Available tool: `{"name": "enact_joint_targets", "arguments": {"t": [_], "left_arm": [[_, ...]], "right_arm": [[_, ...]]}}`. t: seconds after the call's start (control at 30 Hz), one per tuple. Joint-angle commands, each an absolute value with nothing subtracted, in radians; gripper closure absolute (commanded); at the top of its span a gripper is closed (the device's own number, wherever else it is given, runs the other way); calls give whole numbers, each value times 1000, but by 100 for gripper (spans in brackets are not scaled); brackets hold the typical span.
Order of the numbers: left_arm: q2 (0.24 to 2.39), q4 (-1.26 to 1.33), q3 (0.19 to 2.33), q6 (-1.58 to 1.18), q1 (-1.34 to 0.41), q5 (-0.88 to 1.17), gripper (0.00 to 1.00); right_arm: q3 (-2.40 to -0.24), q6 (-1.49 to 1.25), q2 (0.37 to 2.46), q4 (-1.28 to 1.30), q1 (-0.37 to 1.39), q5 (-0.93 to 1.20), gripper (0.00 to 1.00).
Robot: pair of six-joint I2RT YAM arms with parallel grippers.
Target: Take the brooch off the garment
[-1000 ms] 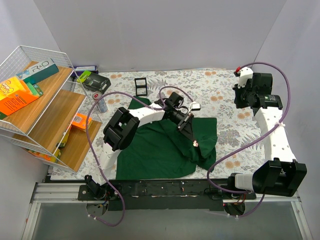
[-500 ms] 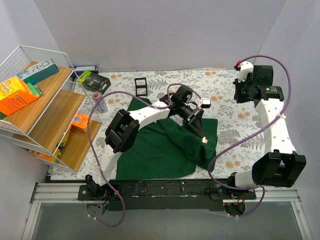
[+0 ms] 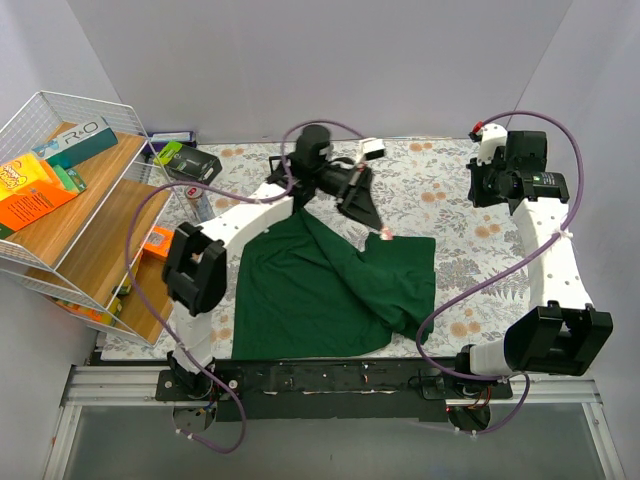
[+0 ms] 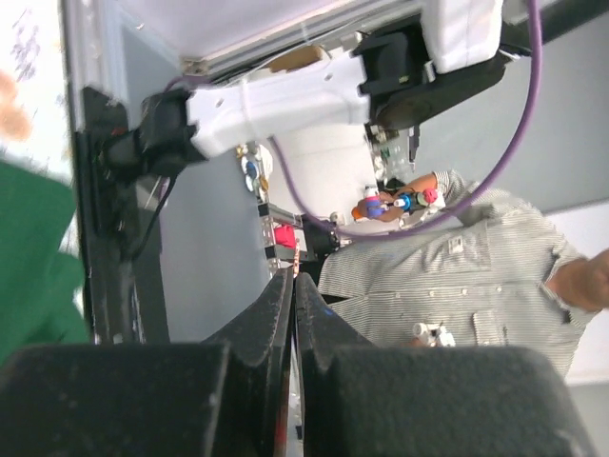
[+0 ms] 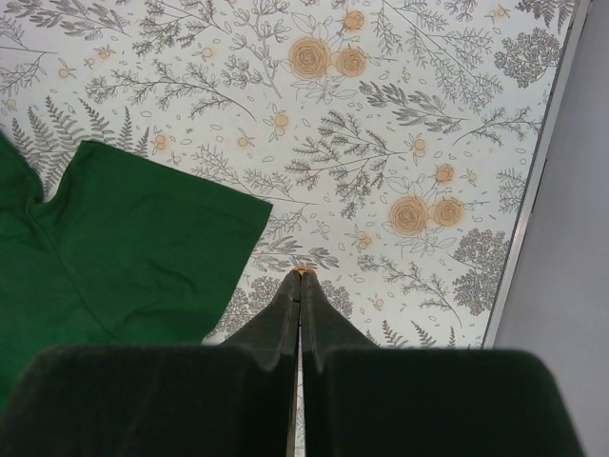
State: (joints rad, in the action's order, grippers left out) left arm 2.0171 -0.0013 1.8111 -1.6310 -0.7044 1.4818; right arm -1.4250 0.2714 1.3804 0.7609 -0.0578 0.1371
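The dark green garment (image 3: pixel 320 290) lies rumpled on the flowered tablecloth; it also shows in the right wrist view (image 5: pixel 124 238) and at the left edge of the left wrist view (image 4: pixel 33 257). My left gripper (image 3: pixel 383 233) is lifted above the shirt's far right corner. Its jaws are pressed together (image 4: pixel 293 278) on a small pinkish thing, the brooch (image 3: pixel 386 235), clear of the cloth. My right gripper (image 3: pixel 478 195) hangs shut (image 5: pixel 302 276) over bare tablecloth to the right of the shirt. A small orange spot sits at its tips; I cannot tell whether it is print.
A wire rack (image 3: pixel 70 200) with boxes stands at the left. A can (image 3: pixel 203 205), dark boxes (image 3: pixel 185 160) and a small black frame (image 3: pixel 282 172) are at the back left. A person in a striped shirt (image 4: pixel 457 257) is beyond the near edge.
My left gripper rose from the shirt's right part and swung back and left, carrying the small pinkish thing at its tips. The right arm shifted slightly, then held still.
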Motion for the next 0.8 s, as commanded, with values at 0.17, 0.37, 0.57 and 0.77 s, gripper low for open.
{"name": "enact_joint_targets", "arguments": {"t": [0.17, 0.37, 0.57, 0.77], "left_arm": [[1709, 572, 1361, -1752, -479, 1611, 100], [1752, -475, 1712, -737, -521, 896, 100], [1533, -300, 1219, -360, -613, 220, 100], [1359, -75, 859, -135, -735, -92, 100]], "right_arm": [[-1443, 304, 1330, 735, -57, 187, 99], [-1448, 325, 1342, 744, -57, 255, 99], [-1468, 363, 1353, 753, -46, 264, 99], [-1444, 368, 1347, 741, -41, 236, 99]]}}
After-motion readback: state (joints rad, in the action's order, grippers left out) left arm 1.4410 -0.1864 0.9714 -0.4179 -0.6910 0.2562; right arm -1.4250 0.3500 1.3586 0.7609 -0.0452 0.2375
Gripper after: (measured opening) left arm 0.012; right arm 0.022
